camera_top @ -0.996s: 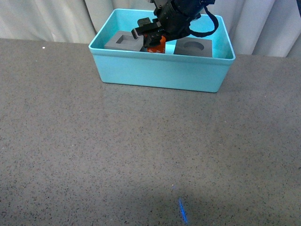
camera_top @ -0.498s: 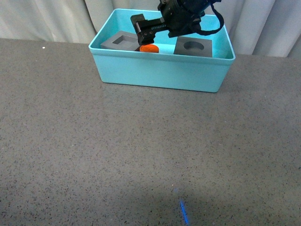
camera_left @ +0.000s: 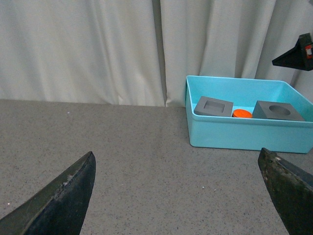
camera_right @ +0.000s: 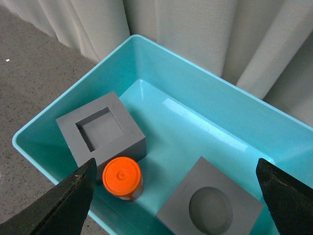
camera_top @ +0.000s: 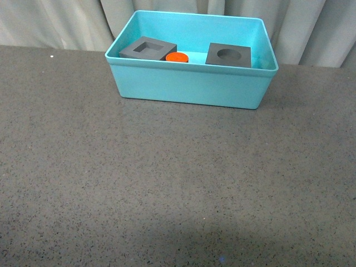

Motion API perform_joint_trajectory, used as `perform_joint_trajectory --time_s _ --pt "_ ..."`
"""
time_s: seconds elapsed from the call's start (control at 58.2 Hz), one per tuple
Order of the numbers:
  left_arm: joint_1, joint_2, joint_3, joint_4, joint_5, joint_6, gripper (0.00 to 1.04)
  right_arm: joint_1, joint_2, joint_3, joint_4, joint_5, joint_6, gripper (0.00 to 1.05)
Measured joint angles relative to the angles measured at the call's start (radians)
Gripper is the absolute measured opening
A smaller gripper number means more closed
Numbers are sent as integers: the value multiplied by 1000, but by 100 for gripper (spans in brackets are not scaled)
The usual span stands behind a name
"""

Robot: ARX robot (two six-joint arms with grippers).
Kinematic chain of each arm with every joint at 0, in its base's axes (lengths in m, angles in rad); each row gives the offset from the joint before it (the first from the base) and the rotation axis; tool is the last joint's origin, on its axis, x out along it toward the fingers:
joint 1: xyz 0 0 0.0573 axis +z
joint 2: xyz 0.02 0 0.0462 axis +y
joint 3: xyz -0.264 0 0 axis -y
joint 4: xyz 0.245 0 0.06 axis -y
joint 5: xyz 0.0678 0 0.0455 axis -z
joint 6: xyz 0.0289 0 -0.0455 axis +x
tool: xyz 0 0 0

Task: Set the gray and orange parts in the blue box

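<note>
Gone from above the blue box (camera_top: 189, 83) at the tabletop's far edge, the right gripper (camera_right: 176, 196) hangs wide open, empty. Both gray cubes (camera_top: 148, 48) (camera_top: 228, 55) and orange cylinder (camera_top: 177, 57) sit inside. Left gripper (camera_left: 181, 196) gapes empty.

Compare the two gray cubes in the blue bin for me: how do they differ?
The left gray cube has a square top recess; the right gray cube has a round one. The left cube stands beside the orange cylinder, seemingly touching it; the right cube stands apart from it. Both are matte gray, similar in size, upright inside the blue bin.
</note>
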Motion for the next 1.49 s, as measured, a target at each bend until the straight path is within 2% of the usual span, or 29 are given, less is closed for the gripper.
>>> perform_joint_trajectory --time_s 0.052,0.155,0.189,0.223,0.309,0.378,0.395,0.515,0.584,0.893,1.116,1.168,1.288,1.494 --pt "0 0 0 0 0 0 98 -4 -39 -61 55 18 4 95" --pt "0 0 0 0 1 0 98 -10 -157 -314 462 323 75 80" --pt "0 0 0 0 0 0 98 -21 -205 -411 593 389 90 73" --pt "0 0 0 0 -1 0 98 -34 -249 -490 685 415 100 68" --pt "0 0 0 0 0 0 98 -66 -338 -642 827 414 113 57" --pt "0 0 0 0 0 0 98 -98 -416 -775 903 397 120 44" --pt "0 0 0 0 0 0 98 -111 -447 -834 924 387 123 38" --pt "0 0 0 0 0 0 98 -151 -545 -1042 976 340 126 11" --pt "0 0 0 0 0 0 98 -163 -588 -1099 990 324 126 1" --pt "0 0 0 0 0 0 98 -225 -798 -1327 1011 271 126 0" --pt "0 0 0 0 0 0 98 -255 -961 -1442 964 233 126 0" --pt "0 0 0 0 0 0 98 -286 -996 -1462 945 182 126 0" --pt "0 0 0 0 0 0 98 -324 -1022 -1516 986 172 126 0" --pt "0 0 0 0 0 0 98 -327 -1157 -1566 886 164 126 0"
